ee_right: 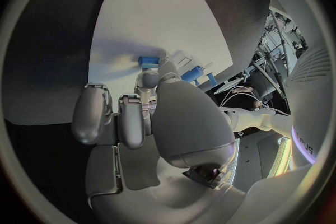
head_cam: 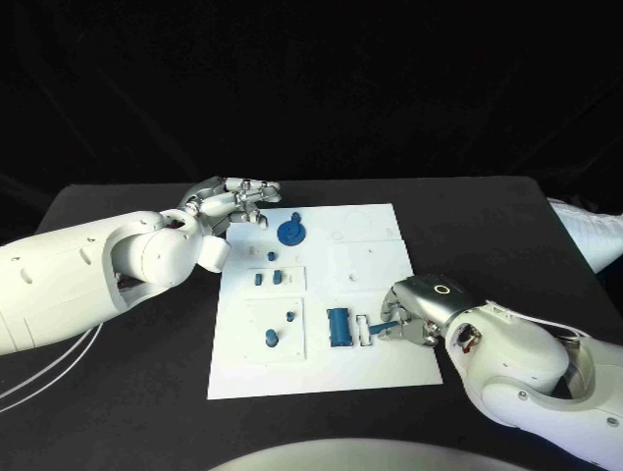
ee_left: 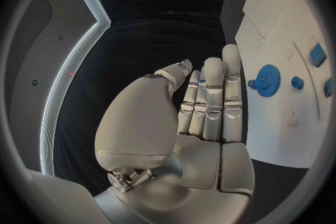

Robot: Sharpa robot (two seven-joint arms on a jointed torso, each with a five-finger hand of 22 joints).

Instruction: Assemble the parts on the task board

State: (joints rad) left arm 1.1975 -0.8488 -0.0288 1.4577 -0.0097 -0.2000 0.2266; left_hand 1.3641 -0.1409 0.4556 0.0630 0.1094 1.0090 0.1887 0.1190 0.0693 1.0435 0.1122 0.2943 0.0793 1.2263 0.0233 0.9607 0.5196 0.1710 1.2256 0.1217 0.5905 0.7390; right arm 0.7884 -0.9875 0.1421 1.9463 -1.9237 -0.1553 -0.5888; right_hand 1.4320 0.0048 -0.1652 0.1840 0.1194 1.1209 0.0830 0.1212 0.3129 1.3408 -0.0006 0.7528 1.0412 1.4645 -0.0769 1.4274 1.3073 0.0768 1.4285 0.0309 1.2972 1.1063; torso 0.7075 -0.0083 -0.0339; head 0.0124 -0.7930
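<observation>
we see the flat white rectangular task board (head_cam: 375, 368) lying in the middle of the black table (head_cam: 141, 412), with the small blue parts spread across it. the left hand (head_cam: 231, 203) hangs over the board's far left corner; in the left wrist view its silver fingers (ee_left: 213, 103) are stretched out straight and close together, the thumb alongside, and there is nothing in its grasp. just beside those fingers on the board sits a round blue toothed gear (head_cam: 292, 232), seen again in the left wrist view (ee_left: 266, 80) with a small blue peg (ee_left: 297, 82) near it. further down the board, two small blue pegs (head_cam: 265, 279) stand in a square recess, and a dark blue rounded piece (head_cam: 272, 339) lies in the larger recess below that. near the board's lower middle lies a blue ribbed cylinder (head_cam: 339, 327). the right hand (head_cam: 413, 320) is well above the board's near right edge, to the right of that cylinder, and pinches a thin light blue bar (head_cam: 387, 327) between its fingertips, the bar pointing toward the cylinder. in the right wrist view the curled fingers (ee_right: 133, 115) close round a small blue piece (ee_right: 148, 60) well above the white surface; the bar does not touch the cylinder.
</observation>
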